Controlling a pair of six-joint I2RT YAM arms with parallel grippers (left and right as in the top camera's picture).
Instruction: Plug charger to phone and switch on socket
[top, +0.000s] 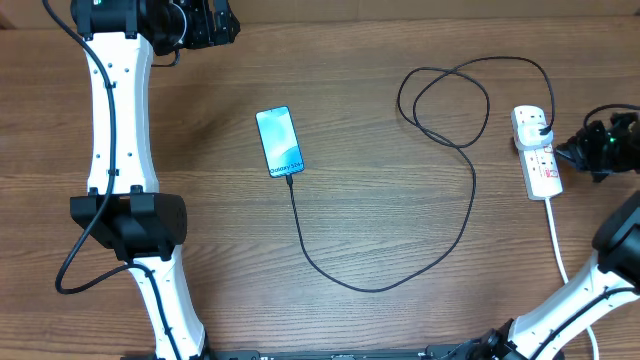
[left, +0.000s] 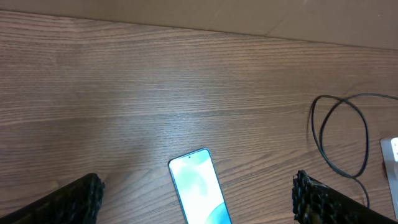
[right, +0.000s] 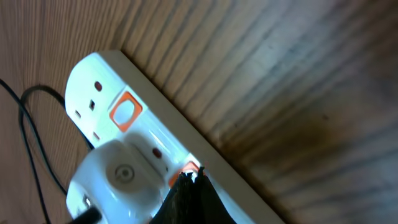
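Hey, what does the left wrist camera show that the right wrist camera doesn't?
Only the left wrist view shows the phone, screen up. Only the right wrist view shows the orange switches on the socket, a white plug seated in it, and the right pincer, its tip at the second switch. Both show the wooden table, the black charger cable and the socket, though the left wrist view catches only its edge.

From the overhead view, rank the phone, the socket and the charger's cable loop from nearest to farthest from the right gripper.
1. socket: right next to the right gripper, at the scene's right side.
2. charger's cable loop: beyond the socket, toward the centre.
3. phone: farthest, left of centre.
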